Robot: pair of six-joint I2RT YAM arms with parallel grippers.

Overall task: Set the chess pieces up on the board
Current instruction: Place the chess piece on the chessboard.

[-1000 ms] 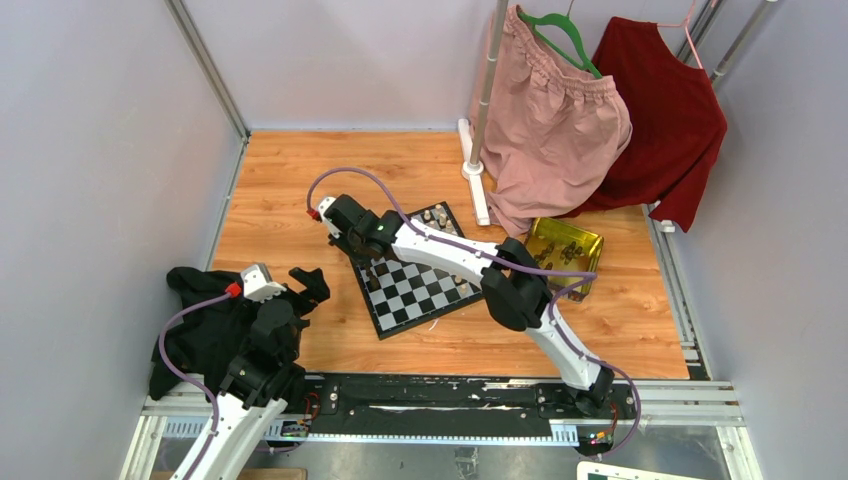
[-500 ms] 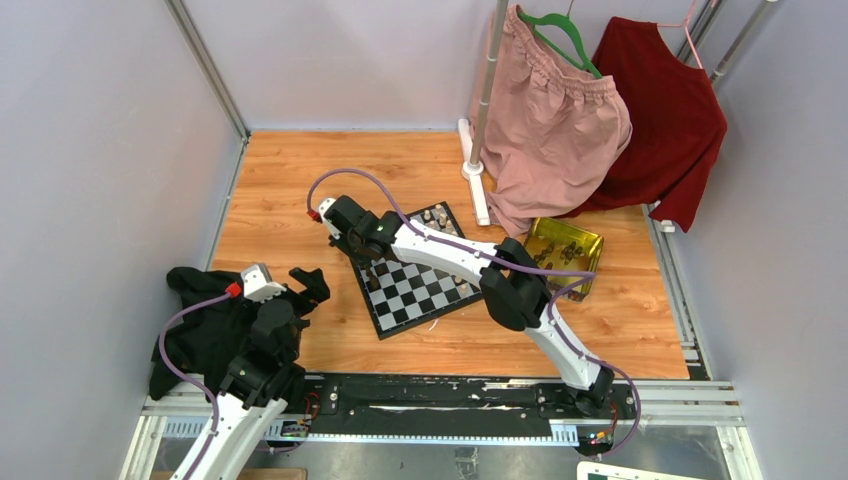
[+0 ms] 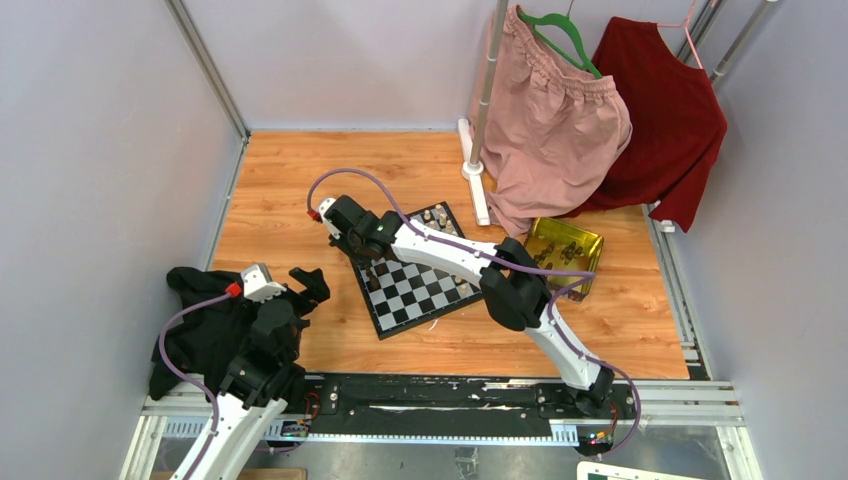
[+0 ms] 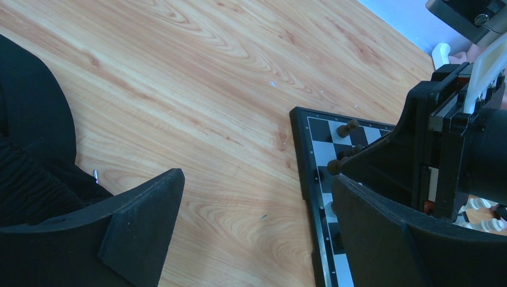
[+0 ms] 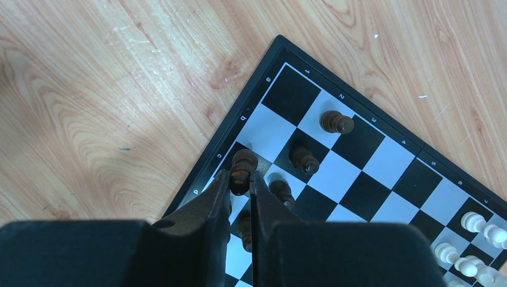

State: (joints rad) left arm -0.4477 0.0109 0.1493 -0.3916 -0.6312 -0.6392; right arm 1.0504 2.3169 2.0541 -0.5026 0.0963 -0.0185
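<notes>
Spanning most of the top view, the wooden table (image 3: pixel 300 180) carried the board (image 3: pixel 420 290) near its middle, set at an angle, with the gold tray (image 3: pixel 590 240) off to its right. Task looked early – a handful of dark pieces (image 5: pixel 304 160) stood on squares by the board's left-hand corner, cream-white pieces (image 5: pixel 478 224) lined the far edge, and most squares were bare. Dark shapes in the tray were probably pieces yet to place, too small to count.

Right gripper (image 5: pixel 240 179) hung over the border-side squares at that corner, jaws narrowed onto one dark piece (image 5: pixel 243 162), its head poking out between the tips; could not tell if its base touched the square. Left gripper (image 4: pixel 257 182) was spread wide, holding nothing, over bare wood beside the black cloth (image 3: pixel 195 320), apart from the board.

Room: open wood left of and in front of the board. The rack pole (image 3: pixel 485 100) and hanging pink garment (image 3: pixel 555 120) crowded the far right. Neighbouring pieces stood just beside the held one – a tight spot to let go.
</notes>
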